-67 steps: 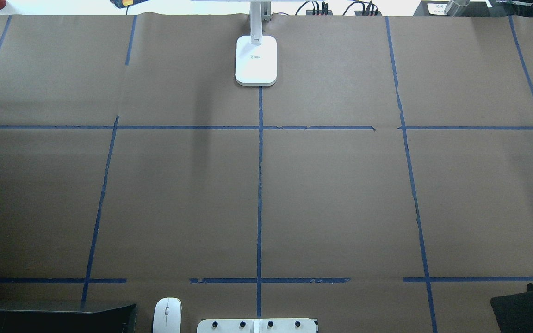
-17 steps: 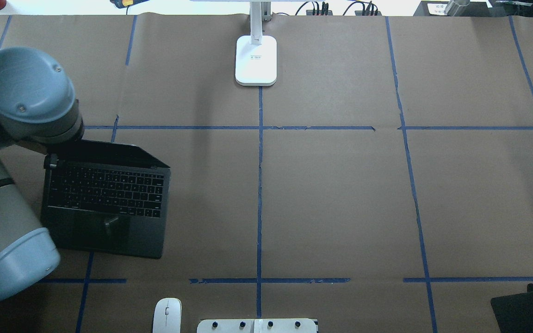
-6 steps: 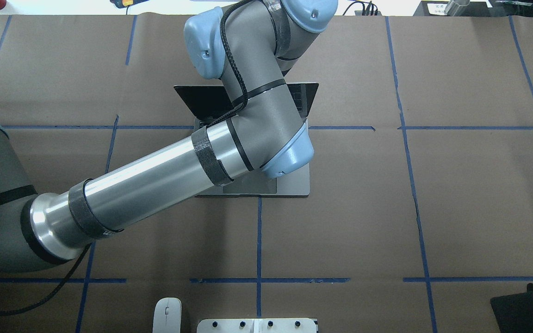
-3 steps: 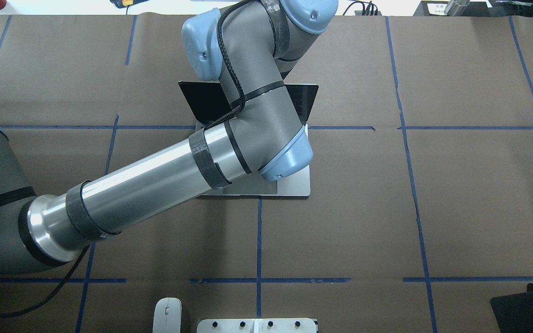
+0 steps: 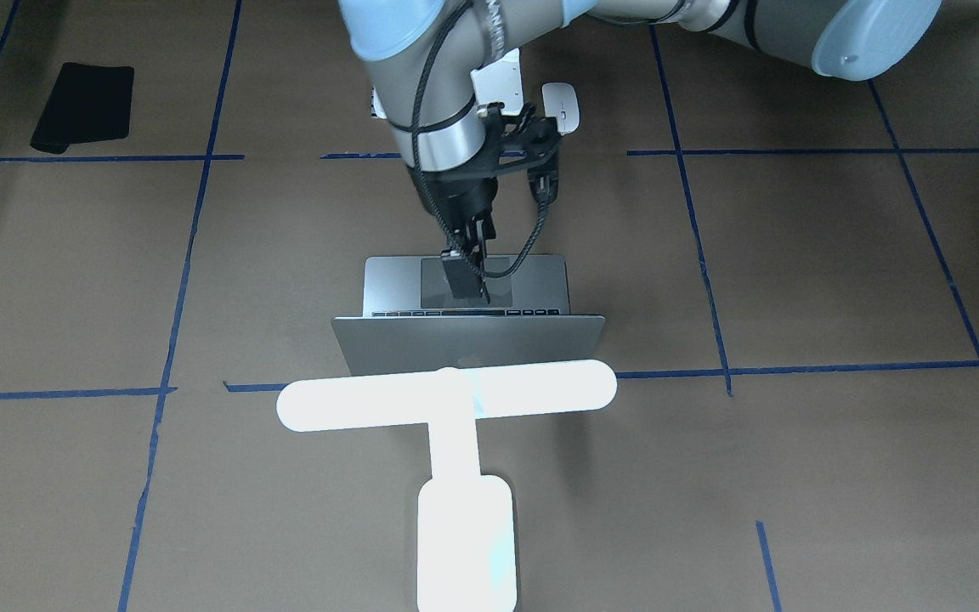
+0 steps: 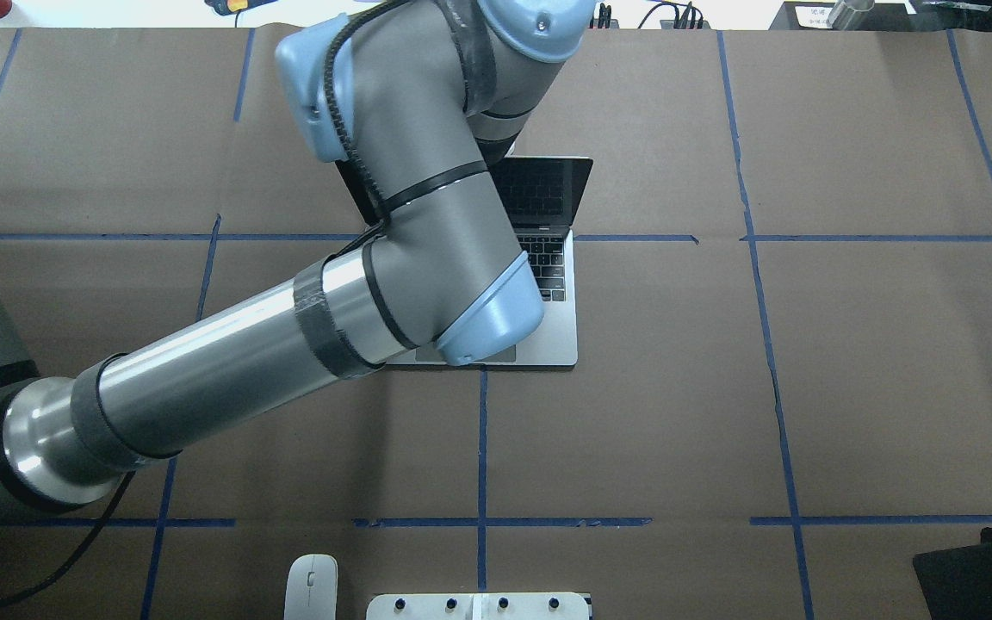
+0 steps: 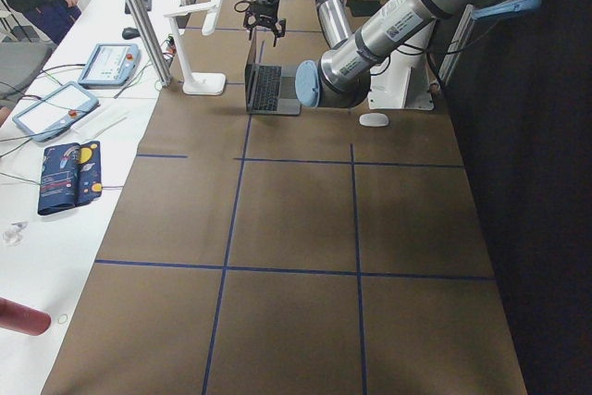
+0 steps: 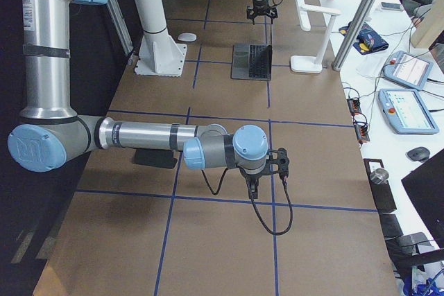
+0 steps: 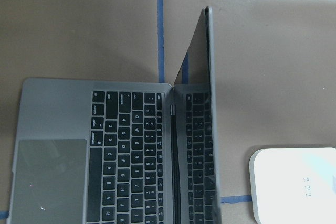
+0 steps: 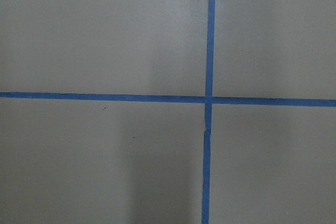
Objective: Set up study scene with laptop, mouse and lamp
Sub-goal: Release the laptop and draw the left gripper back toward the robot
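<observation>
The silver-grey laptop (image 5: 540,285) stands open at the table's middle, its lid (image 5: 468,344) towards the lamp; it also shows in the overhead view (image 6: 554,331) and the left wrist view (image 9: 131,145). My left gripper (image 5: 468,287) hangs just above the trackpad, empty, its fingers wide apart. The glowing white lamp (image 5: 447,399) stands behind the lid; its base (image 9: 296,184) is beside the laptop. The white mouse (image 6: 311,585) lies by the robot's base, also visible in the front view (image 5: 561,106). My right gripper (image 8: 251,190) hovers over bare table; it is empty, but I cannot tell whether it is open or closed.
A black rectangular pad (image 6: 978,573) lies at the near right corner, also in the front view (image 5: 86,102). The white bolted pedestal (image 6: 479,605) sits at the near edge. Blue tape lines grid the brown table cover (image 6: 677,387). Operator tablets lie beyond the far edge (image 8: 406,71).
The laptop came from the near left to the middle earlier. In the last second my left arm rose and swung left, uncovering the keyboard; the laptop stayed put.
</observation>
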Controlling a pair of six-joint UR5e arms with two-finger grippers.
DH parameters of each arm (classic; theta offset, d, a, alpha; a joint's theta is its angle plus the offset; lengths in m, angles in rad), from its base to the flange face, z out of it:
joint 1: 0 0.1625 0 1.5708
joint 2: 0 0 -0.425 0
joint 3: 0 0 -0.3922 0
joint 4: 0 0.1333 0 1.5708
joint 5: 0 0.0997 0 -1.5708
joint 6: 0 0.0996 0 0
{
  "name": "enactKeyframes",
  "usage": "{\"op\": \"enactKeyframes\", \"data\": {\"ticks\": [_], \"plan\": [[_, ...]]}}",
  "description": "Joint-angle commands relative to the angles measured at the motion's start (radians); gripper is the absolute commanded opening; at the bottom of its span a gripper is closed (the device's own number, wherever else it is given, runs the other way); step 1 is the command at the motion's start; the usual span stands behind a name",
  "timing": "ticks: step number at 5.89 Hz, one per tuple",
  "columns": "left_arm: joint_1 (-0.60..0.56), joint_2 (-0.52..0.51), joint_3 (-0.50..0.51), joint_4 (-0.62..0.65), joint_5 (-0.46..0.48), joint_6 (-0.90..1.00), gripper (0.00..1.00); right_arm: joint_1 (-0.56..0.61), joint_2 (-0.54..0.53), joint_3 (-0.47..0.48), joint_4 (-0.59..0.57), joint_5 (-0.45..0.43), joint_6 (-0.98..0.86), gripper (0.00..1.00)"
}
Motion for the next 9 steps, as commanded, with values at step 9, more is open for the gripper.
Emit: {"op": "enactKeyframes", "data": {"ticks": [9], "plan": [[0.279,0.531,-0.684,-0.007,-0.024,0.881,1.00,-0.690,-0.382,0.370,0.455,-0.199,0.871,1.00]]}}
